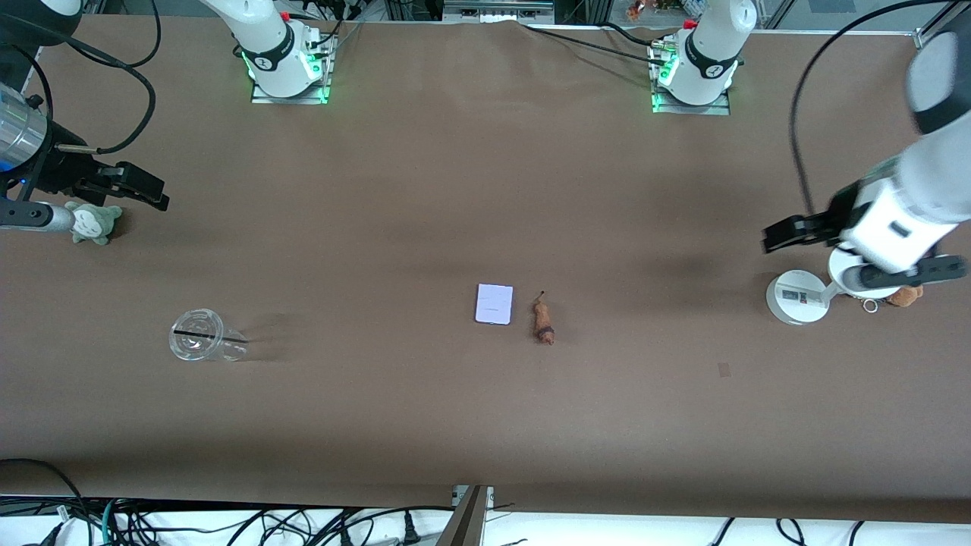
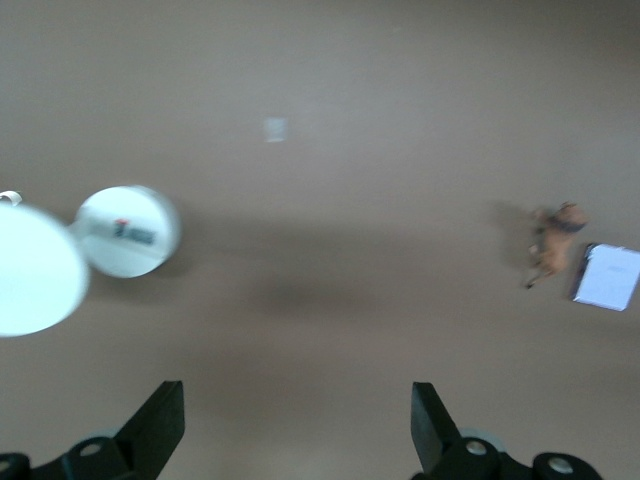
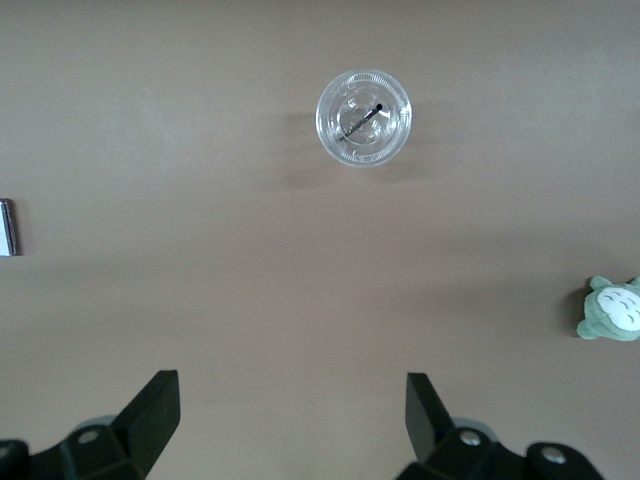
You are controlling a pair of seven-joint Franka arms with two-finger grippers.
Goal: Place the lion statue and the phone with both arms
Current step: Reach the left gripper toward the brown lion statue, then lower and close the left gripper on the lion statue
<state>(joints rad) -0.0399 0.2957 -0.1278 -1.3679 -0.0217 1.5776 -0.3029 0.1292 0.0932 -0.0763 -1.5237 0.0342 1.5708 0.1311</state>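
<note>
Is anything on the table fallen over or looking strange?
The lion statue stands upright beside the phone, mid-table. The clear cup, toward the right arm's end, stands upright too. Nothing spilled.

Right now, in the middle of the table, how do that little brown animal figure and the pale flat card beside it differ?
The lion statue is reddish-brown, narrow and lumpy; the phone is pale lavender-white, flat and rectangular with rounded corners. The lion statue is the smaller, and lies toward the left arm's end, the phone toward the right arm's. Both rest on the table, untouched.
</note>
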